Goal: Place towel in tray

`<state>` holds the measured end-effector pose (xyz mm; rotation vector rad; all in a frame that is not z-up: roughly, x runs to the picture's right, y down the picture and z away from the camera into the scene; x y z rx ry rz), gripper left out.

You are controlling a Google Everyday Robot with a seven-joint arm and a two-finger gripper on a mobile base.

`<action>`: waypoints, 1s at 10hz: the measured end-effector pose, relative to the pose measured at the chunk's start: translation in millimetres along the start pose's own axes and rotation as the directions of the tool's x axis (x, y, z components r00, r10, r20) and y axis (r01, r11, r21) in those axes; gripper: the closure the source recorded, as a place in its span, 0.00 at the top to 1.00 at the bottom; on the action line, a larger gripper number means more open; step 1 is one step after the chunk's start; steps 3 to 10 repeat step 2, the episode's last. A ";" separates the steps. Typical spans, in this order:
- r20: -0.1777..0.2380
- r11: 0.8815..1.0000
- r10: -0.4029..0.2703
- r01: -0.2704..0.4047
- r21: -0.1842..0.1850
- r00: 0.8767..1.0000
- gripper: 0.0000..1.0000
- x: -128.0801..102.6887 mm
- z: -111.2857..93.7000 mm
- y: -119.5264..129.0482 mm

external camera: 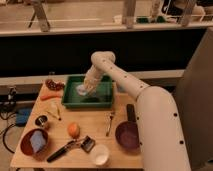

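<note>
A green tray (105,100) stands at the back middle of the wooden table. A pale towel (81,90) sits bunched inside the tray at its left part. My gripper (86,89) is down in the tray, right at the towel, at the end of the white arm (125,82) that reaches in from the right. The gripper hides part of the towel.
On the table: a purple bowl (127,135), a fork (109,123), a white cup (100,154), a black brush (70,148), an orange (73,130), a brown bowl with blue cloth (34,142), a carrot (50,96), a bunch of red grapes (54,84).
</note>
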<state>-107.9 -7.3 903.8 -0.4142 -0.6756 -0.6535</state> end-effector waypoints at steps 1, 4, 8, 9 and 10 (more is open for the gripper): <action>0.000 1.000 0.002 -0.002 0.001 1.000 0.43 0.6 0.4 -0.5; 0.001 1.000 0.004 -0.004 0.003 1.000 0.43 0.9 1.2 -1.3; 0.001 1.000 0.004 -0.004 0.003 1.000 0.43 0.9 1.2 -1.3; 0.001 1.000 0.004 -0.004 0.003 1.000 0.43 0.9 1.2 -1.3; 0.001 1.000 0.004 -0.004 0.003 1.000 0.43 0.9 1.2 -1.3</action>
